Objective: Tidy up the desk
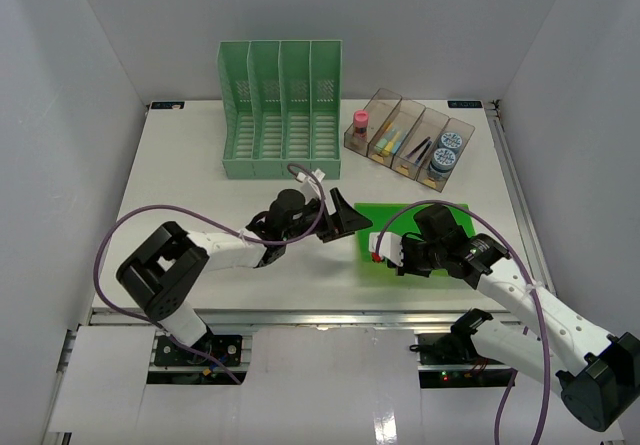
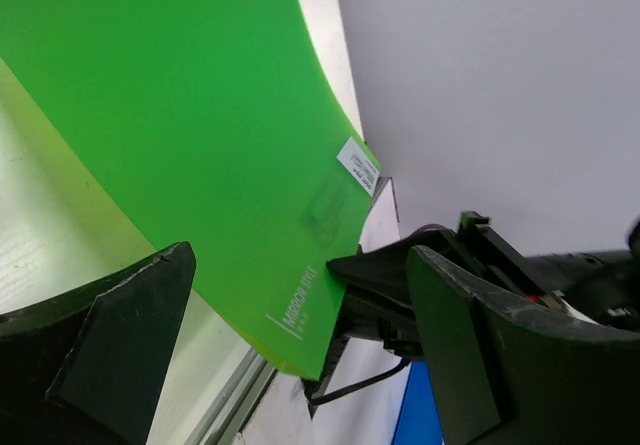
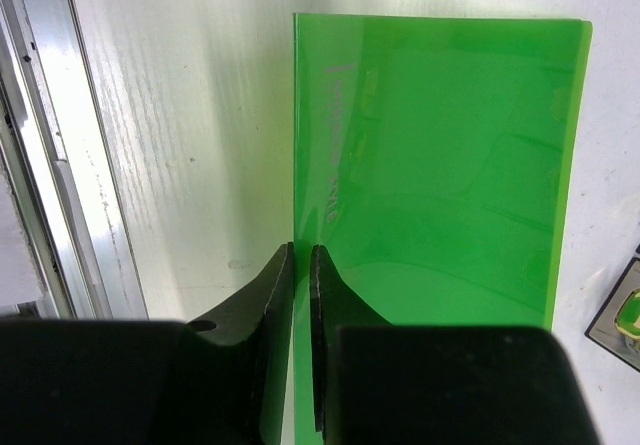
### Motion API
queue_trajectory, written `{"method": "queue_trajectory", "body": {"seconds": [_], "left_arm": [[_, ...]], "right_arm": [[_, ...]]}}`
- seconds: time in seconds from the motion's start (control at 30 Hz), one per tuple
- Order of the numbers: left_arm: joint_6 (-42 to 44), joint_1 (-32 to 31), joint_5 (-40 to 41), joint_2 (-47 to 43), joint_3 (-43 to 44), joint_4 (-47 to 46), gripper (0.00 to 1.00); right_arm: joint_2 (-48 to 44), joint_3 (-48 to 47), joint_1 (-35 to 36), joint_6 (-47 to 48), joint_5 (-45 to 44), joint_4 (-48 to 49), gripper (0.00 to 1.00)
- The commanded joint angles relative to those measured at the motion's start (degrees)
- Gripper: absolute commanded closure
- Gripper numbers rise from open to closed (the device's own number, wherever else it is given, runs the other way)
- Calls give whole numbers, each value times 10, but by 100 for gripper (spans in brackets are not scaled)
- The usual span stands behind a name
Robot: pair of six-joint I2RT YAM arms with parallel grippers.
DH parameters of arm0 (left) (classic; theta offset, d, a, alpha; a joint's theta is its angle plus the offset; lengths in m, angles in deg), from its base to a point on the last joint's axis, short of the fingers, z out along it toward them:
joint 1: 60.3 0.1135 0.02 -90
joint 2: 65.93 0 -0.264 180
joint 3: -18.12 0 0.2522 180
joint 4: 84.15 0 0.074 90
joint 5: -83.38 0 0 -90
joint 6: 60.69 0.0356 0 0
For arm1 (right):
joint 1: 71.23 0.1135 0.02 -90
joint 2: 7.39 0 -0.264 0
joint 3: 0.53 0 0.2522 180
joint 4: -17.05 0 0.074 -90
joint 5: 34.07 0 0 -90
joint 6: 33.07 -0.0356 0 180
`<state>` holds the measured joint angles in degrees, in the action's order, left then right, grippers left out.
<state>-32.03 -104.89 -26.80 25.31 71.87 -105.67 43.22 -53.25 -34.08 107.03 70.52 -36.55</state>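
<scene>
Green folder (image 3: 440, 165) edge is pinched between the right fingers (image 3: 272, 300), with the white desk (image 3: 200, 115) beneath and left of them. Beside the folder, the left fingers (image 2: 110, 350) stand spread wide.

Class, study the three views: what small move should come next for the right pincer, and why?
Probably hold the right pincer still until the left one grips the folder, then let go. Its jaws are shut on an edge of the green folder, whose far part lies on the desk, and the left pincer stands open beside its corner. That would hand over the folder for the green file rack.
</scene>
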Motion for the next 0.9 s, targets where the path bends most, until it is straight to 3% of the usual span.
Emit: {"method": "queue_trajectory", "body": {"seconds": [0.0,0.3,0.57,0.8,0.87], "left_arm": [[-12,-16,8,30,58,91,3],[-68,-18,53,42,96,241,17],[-113,-29,9,104,145,244,18],[-131,-35,-23,144,173,215,57],[-132,-35,-24,140,169,211,74]], "right_arm": [[-7,-25,0,-13,24,14,92],[-9,-20,-1,-17,31,28,92],[-8,-13,-1,-26,41,43,92],[-11,-15,-1,-32,50,46,92],[-13,-12,-1,-34,61,44,92]]}}
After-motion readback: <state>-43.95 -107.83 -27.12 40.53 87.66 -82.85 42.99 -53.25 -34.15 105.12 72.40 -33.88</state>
